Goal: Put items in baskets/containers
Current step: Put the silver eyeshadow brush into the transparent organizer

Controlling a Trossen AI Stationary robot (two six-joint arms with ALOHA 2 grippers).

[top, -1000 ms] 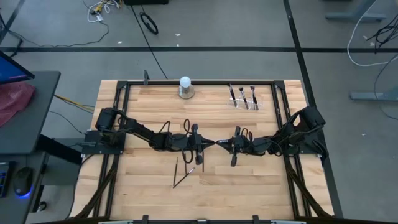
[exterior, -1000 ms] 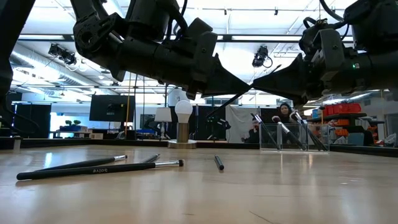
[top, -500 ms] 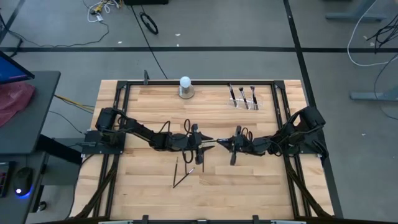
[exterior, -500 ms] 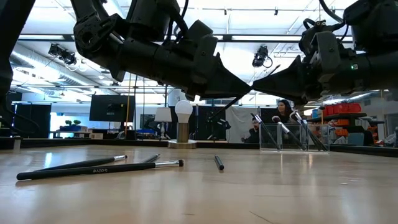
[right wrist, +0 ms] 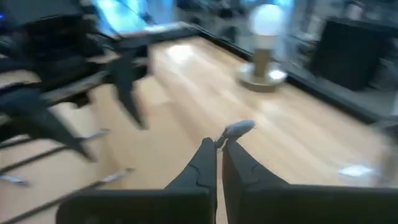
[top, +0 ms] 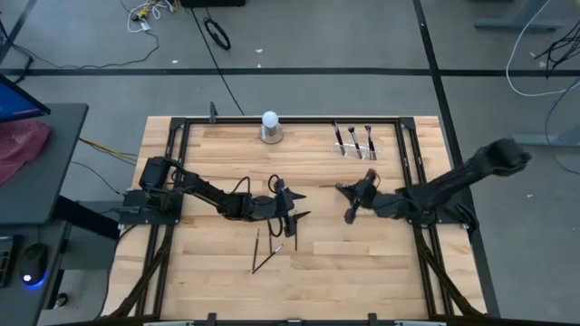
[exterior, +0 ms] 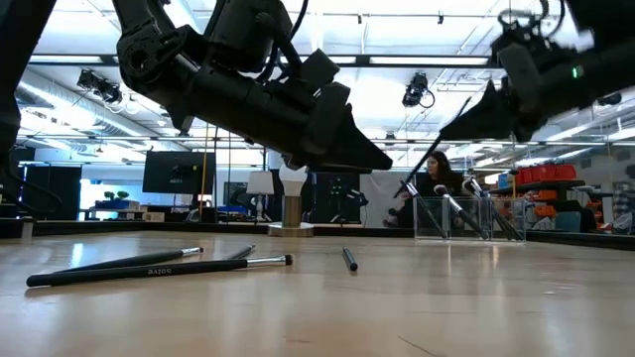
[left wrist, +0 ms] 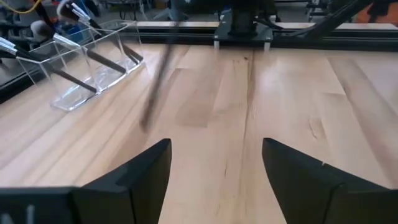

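Observation:
My right gripper [top: 342, 187] is shut on a thin dark brush [top: 350, 212] above the middle of the table, to the right of centre. Left of it, my left gripper [top: 296, 206] stands open and holds nothing; its fingers [left wrist: 134, 180] frame bare wood. The clear holder [top: 359, 146] stands at the far right with three brushes leaning inside it, bristles up. Several more brushes [top: 263, 252] lie flat on the wood toward the near edge, below my left gripper. My right gripper pinches the brush between its two fingertips close to the pale bristle end [right wrist: 238, 129], which pokes out past them. The fingers come about level from the table's right side and lie across the brush. The handle [exterior: 422, 164] slants down below them, clear of the table.
A white ball on a round grey base [top: 270, 127] stands at the far edge, left of the holder. A black frame [top: 290, 120] runs around the wooden top. Bare wood lies between my right gripper and the holder [left wrist: 93, 59].
My left gripper has opened and let go of the brush that both grippers held tip to tip. My right gripper has drawn back toward the table's right edge, risen and tipped a little downward, carrying the brush away from my left gripper.

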